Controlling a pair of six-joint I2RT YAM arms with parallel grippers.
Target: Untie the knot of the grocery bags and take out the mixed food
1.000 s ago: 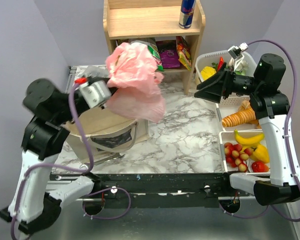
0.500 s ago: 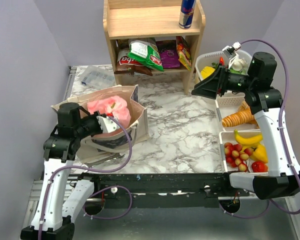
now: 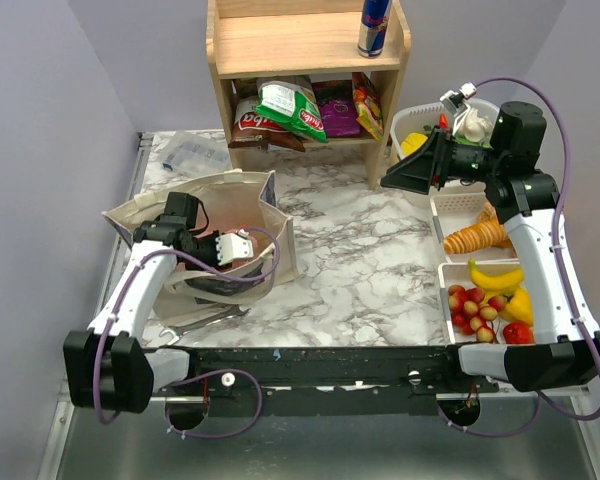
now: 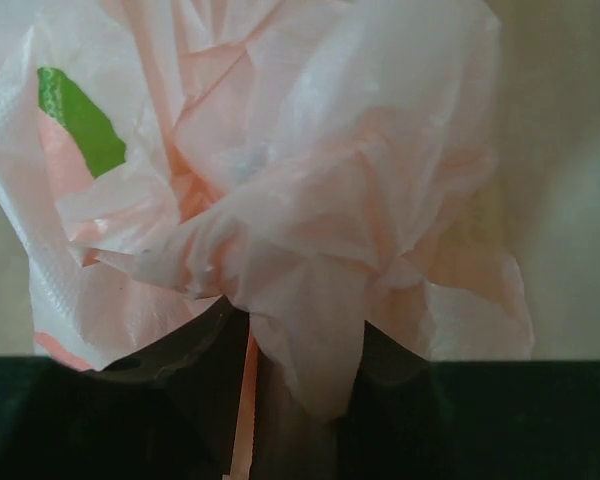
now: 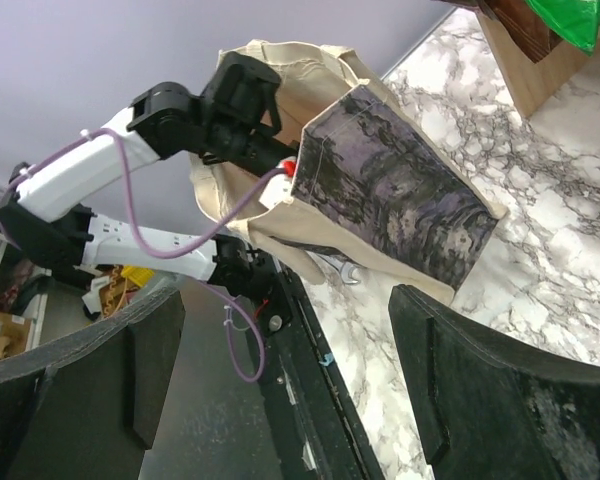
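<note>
— Tote [image 3: 272, 214] is sitting on the table's [image 3: 370, 270] left side, with the left gripper [image 3: 242, 248] reaching down into it. Is it holding the pink bag [image 4: 310, 200]?
— It's opening to let go tbh, crinkly plastic is filling its camera. The bag's lying inside the tote. The right gripper [image 5: 285, 340] is hovering spread wide, gripping nothing.

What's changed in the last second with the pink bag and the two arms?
The left gripper carried the pink bag down from high above the table into the canvas tote, and is now deep inside it with the bag right in front of it. It is opening to let go. The right gripper stayed open beside the shelf; the banana has not moved.
</note>
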